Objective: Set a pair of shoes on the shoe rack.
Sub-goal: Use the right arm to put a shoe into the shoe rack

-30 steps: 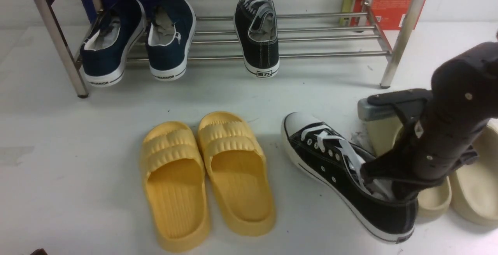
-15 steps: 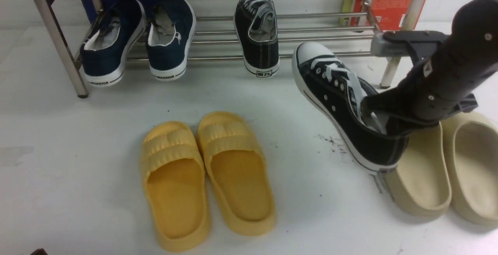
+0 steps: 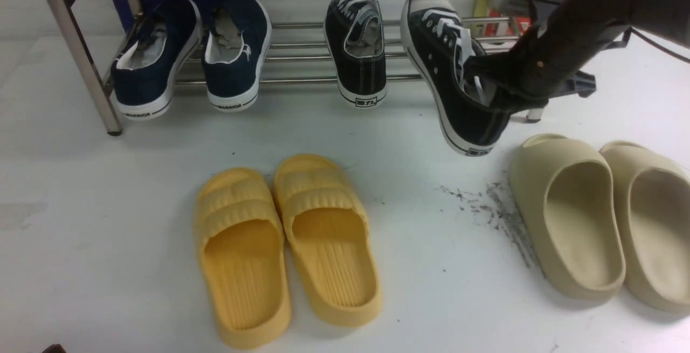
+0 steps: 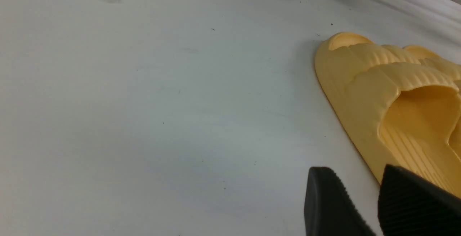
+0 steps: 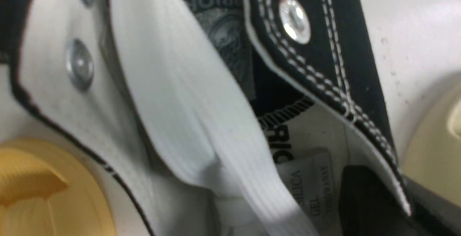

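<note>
Right fingers, clamped on the collar of a black canvas white-laced sneaker, have lifted it off the white desk, toe now over the lower bars of the silver metal shoe rack, beside its twin resting there. Likely only setting down remains. Left fingers are apart, idle. Two black sneakers, two navy sneakers, two yellow foam slides, two beige foam slides.

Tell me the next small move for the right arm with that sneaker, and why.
Probably ease it forward and down onto the lower bars. The right gripper is shut on the held black sneaker, which hangs tilted, toe in over the shoe rack beside the racked black sneaker, heel hanging out in front, not yet resting.
</note>
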Controlling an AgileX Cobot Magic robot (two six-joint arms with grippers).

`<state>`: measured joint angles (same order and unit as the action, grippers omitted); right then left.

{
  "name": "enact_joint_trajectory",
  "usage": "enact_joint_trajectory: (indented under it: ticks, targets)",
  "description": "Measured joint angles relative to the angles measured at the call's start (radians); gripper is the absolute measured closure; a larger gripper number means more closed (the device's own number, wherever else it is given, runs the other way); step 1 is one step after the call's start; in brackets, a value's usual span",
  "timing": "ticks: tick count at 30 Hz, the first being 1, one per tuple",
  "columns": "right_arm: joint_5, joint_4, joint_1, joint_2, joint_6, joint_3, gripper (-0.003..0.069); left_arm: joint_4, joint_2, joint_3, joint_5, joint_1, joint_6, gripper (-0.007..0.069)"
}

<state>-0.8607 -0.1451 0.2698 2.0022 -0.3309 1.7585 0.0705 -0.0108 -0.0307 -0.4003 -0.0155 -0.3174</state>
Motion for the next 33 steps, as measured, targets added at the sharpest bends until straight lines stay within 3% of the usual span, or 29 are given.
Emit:
enact_joint_trajectory:
  ticks: [16, 28, 33]
  targets:
    - [-0.078, -0.086, -0.030, 0.359, -0.016, 0.534, 0.0620, 0.000, 0.000, 0.000, 0.000, 0.000, 0.000, 0.0387]
    - [-0.112, -0.103, -0.030, 0.413, -0.039, 0.623, 0.0601, 0.000, 0.000, 0.000, 0.000, 0.000, 0.000, 0.0387]
    - [-0.106, -0.116, -0.030, 0.413, -0.039, 0.624, 0.0547, 0.000, 0.000, 0.000, 0.000, 0.000, 0.000, 0.0386]
